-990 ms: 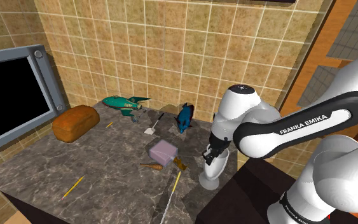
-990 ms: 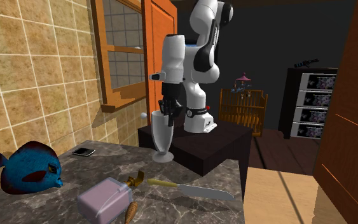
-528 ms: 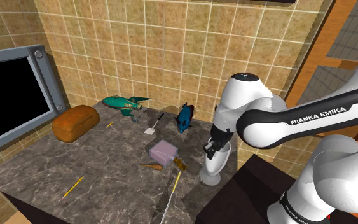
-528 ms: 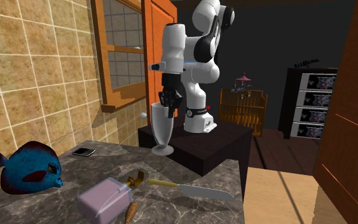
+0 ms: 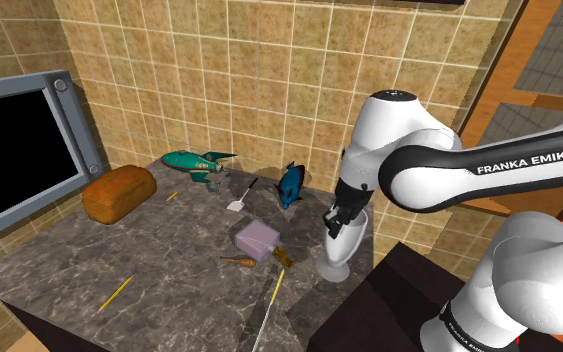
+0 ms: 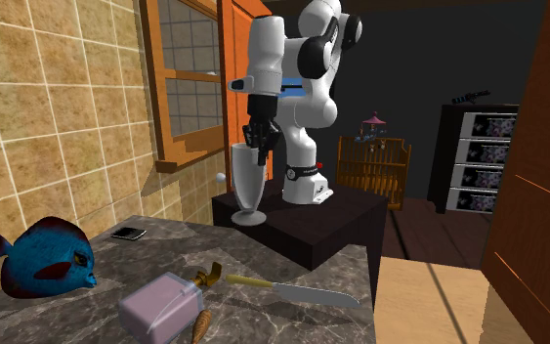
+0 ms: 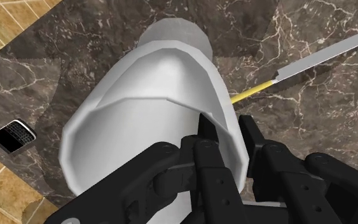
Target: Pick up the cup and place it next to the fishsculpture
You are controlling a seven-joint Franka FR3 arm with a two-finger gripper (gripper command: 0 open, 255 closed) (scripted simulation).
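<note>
pincer [image 7: 225, 127] pinches rim of white cup [image 7: 152, 95], one finger inside, one outside. cup upright above dark surface [image 5: 169, 260]. blue fish [image 5: 290, 185] apart, by far wall.

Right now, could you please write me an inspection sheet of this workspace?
Surface: dark marble counter.
Job's things: white footed cup held upright, apparently off the counter; blue fish sculpture resting on the counter, apart from the cup.
Clutter: bread loaf, teal rocket toy, lilac box, knife, phone.
Gripper: black gripper shut on the cup's rim, one finger inside, one outside.
Cables: nothing seen.
Surroundings: tan tiled wall, grey-framed black panel, crib, drawer unit.
</note>
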